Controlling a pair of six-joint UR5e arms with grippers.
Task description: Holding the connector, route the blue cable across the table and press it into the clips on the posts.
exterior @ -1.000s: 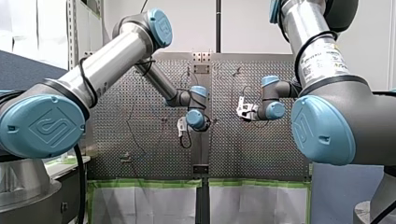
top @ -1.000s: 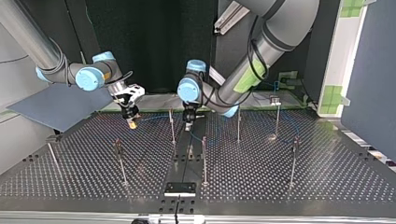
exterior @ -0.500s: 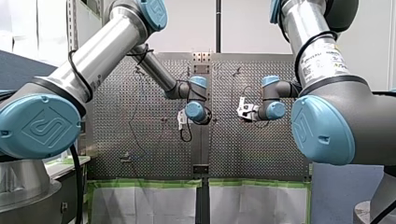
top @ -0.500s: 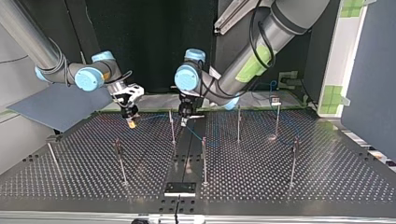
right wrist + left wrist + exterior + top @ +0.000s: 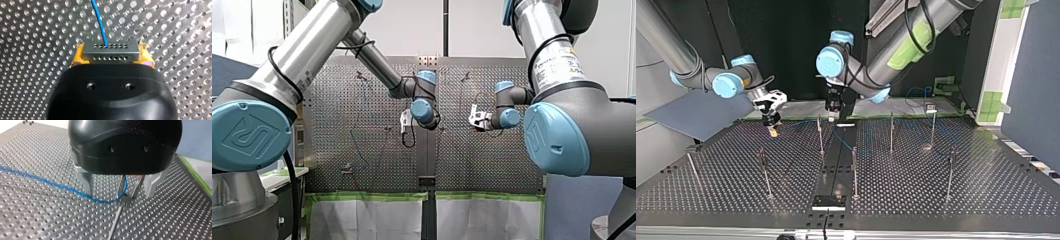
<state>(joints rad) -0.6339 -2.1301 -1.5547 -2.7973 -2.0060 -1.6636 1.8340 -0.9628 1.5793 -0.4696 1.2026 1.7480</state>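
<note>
My right tool (image 5: 774, 129) clamps the connector (image 5: 111, 52). My left tool (image 5: 118, 188) stands open astride the cable (image 5: 62, 187), which crosses the worktop (image 5: 961, 200) near its arm-side edge. Hold it taut and lower squarely; the clip (image 5: 127, 199) seems just under the loop.

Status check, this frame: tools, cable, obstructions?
Right tool shut on connector. Left tool open, straddling post top; blue cable loops between its fingers there. No obstruction seen.
</note>
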